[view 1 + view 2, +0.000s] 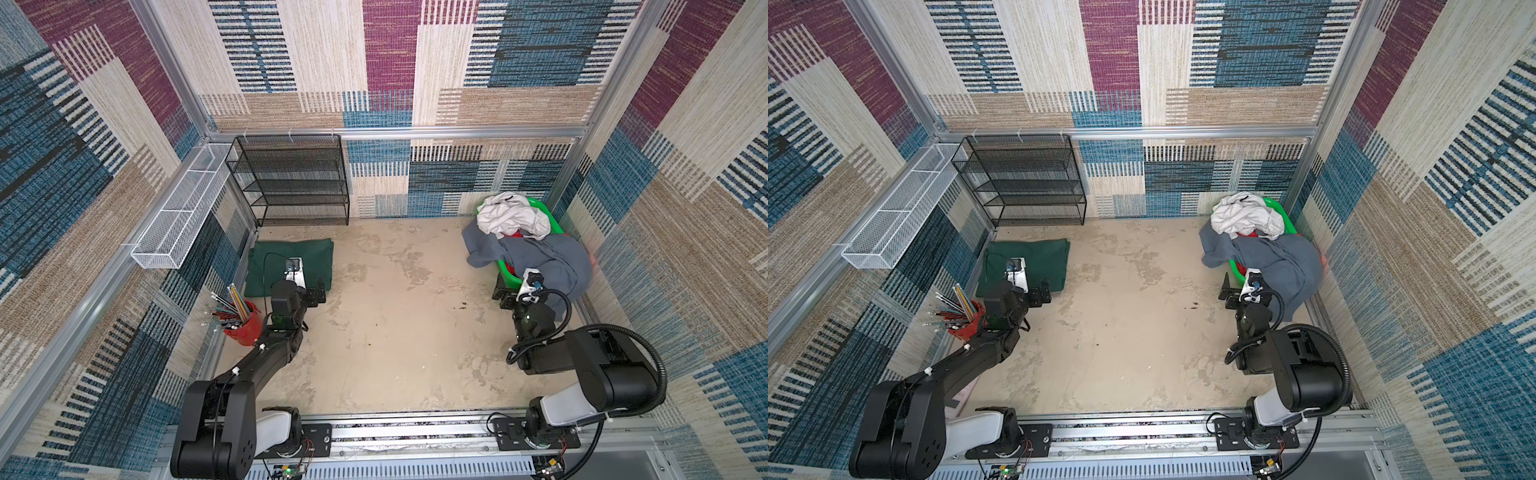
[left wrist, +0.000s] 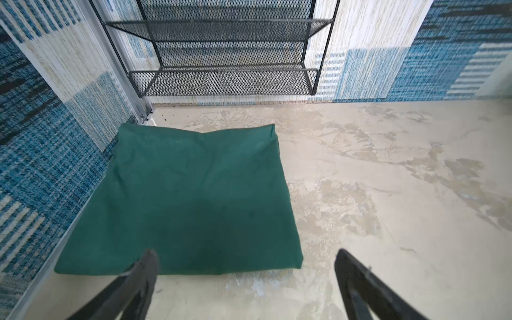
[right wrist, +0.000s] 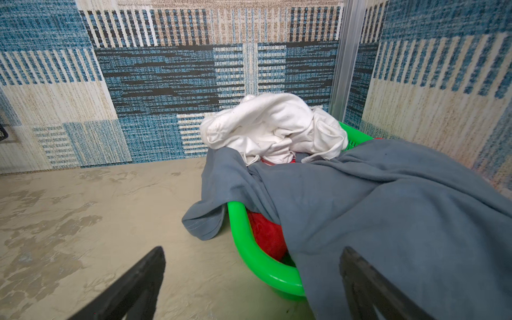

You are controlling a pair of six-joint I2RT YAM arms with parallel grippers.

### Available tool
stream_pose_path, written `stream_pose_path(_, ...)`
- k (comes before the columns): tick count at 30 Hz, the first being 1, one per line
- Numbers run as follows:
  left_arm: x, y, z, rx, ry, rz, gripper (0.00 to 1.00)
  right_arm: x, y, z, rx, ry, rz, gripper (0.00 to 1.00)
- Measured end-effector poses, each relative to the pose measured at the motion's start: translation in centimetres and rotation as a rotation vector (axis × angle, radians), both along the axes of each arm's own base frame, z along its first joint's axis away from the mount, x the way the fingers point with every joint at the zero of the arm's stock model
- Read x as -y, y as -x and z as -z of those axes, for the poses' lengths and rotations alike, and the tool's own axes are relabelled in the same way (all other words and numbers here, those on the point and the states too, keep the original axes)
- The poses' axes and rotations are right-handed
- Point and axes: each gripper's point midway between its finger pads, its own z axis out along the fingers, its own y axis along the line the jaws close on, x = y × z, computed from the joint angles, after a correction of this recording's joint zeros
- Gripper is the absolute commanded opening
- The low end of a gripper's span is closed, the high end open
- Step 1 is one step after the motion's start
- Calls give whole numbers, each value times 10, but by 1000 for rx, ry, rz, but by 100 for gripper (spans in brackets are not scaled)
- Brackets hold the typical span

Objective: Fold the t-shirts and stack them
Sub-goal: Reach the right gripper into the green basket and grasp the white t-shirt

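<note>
A dark green t-shirt (image 1: 311,253) (image 1: 1050,257) (image 2: 194,194) lies folded flat at the left wall. My left gripper (image 1: 318,291) (image 1: 1042,293) (image 2: 246,250) hovers open at its near edge, holding nothing. At the back right, a slate grey t-shirt (image 1: 552,257) (image 1: 1287,262) (image 3: 388,207) drapes over the bright green basket (image 1: 509,274) (image 1: 1237,270) (image 3: 257,249). A crumpled white t-shirt (image 1: 511,216) (image 1: 1246,216) (image 3: 277,124) sits on top; no print shows on it. My right gripper (image 1: 503,293) (image 1: 1227,291) (image 3: 253,248) stands open just before the basket's near rim, touching nothing.
Red cloth (image 3: 266,238) shows inside the basket under the grey shirt. A red cup of pencils (image 1: 245,324) stands beside my left arm. A black mesh shelf (image 1: 291,178) stands at the back wall, and a white wire tray (image 1: 183,216) hangs on the left wall.
</note>
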Motion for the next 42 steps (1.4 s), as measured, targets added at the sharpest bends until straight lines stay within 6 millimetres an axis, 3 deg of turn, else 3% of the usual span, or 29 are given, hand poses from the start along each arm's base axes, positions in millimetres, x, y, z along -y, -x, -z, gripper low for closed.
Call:
stream_pose_path(2,13,0,-8,4,6,20,100,1,-4,-5,-10,4,38,98)
stream_pose_path(3,21,-1,-13,4,3,36,100,-3,-11,-17,-11,10,40,98)
stream_pose_path(7,48,-1,-36,26,-3,80,100,-12,-17,-119,167,-6,30,98)
stream_pose_path(9,58,2,-43,31,20,87,100,-10,-19,-150,188,-36,40,98)
stream_pose_path(13,76,11,-63,37,64,117,100,-6,-51,-169,89,-107,52,98)
stream_pose_path(16,90,19,-82,37,112,141,100,10,-87,-158,-58,-169,95,98)
stream_pose_path(20,113,32,-97,-7,203,207,100,14,-136,-128,-249,-216,90,98)
stream_pose_path(25,131,44,-81,-137,263,262,100,-4,-191,-82,-438,-239,10,99)
stream_pose_path(30,140,52,-70,-198,283,296,100,-13,-221,-36,-543,-277,-28,99)
stream_pose_path(33,142,53,-72,-209,282,304,100,-9,-233,-21,-570,-289,8,99)
stream_pose_path(36,142,52,-77,-202,281,307,100,-2,-242,-9,-583,-286,51,88)
stream_pose_path(38,142,53,-75,-207,277,307,100,-1,-245,-1,-596,-282,61,72)
stream_pose_path(42,141,54,-73,-218,274,306,100,0,-256,3,-608,-266,62,12)
